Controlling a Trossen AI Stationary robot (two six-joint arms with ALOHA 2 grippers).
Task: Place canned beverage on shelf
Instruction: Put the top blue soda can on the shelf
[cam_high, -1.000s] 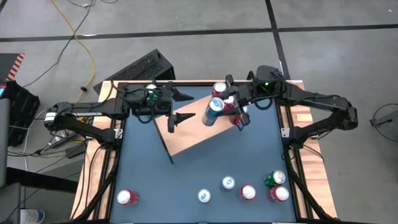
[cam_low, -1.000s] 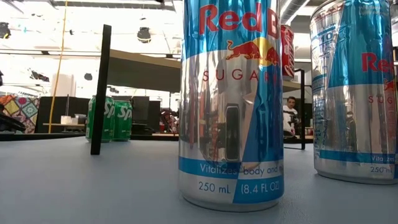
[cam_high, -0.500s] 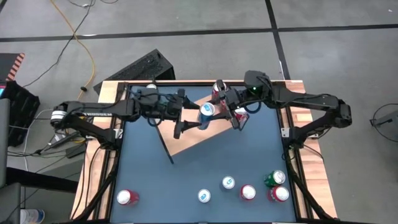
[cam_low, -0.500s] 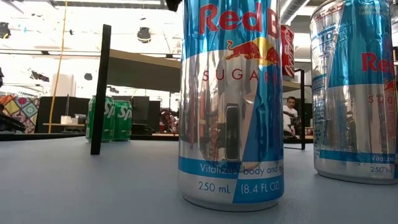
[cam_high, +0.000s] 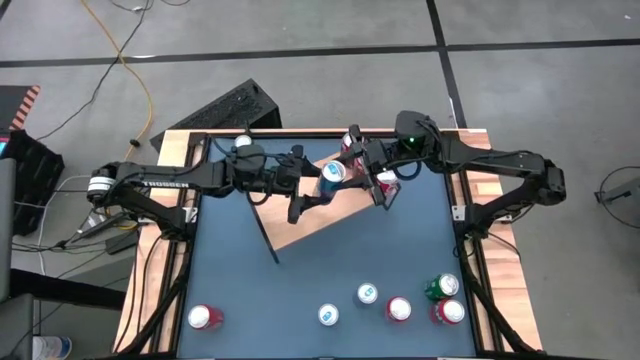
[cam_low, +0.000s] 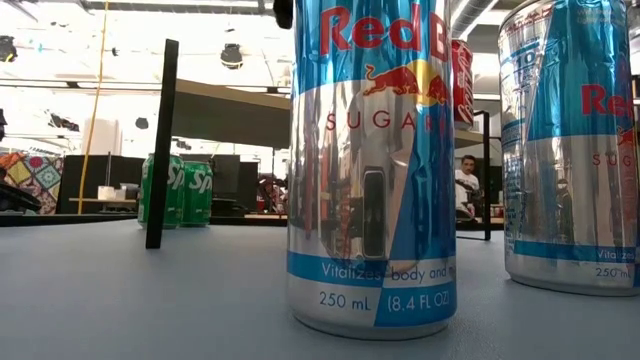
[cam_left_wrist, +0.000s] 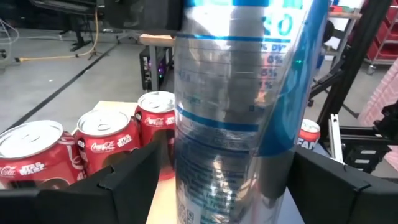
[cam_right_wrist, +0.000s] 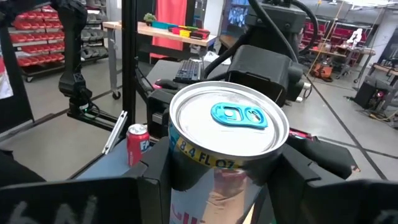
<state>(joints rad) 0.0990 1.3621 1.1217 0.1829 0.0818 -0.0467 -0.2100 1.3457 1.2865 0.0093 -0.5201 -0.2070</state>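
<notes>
Blue-silver can (cam_high: 333, 172), blue tab | right gripper (cam_high: 368, 178) clamps it | left gripper (cam_high: 306, 183) spread around it

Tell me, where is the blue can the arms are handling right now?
In the high view the blue can is above the shelf near the table's far middle, between the left gripper and right gripper.

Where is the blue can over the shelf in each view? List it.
High view: blue can upper middle, above shelf.
Low view: not in it.
Left wrist: centre, left gripper open around it.
Right wrist: centre, held by right gripper.
Landmark: red cans beside it, also in high view.
</notes>
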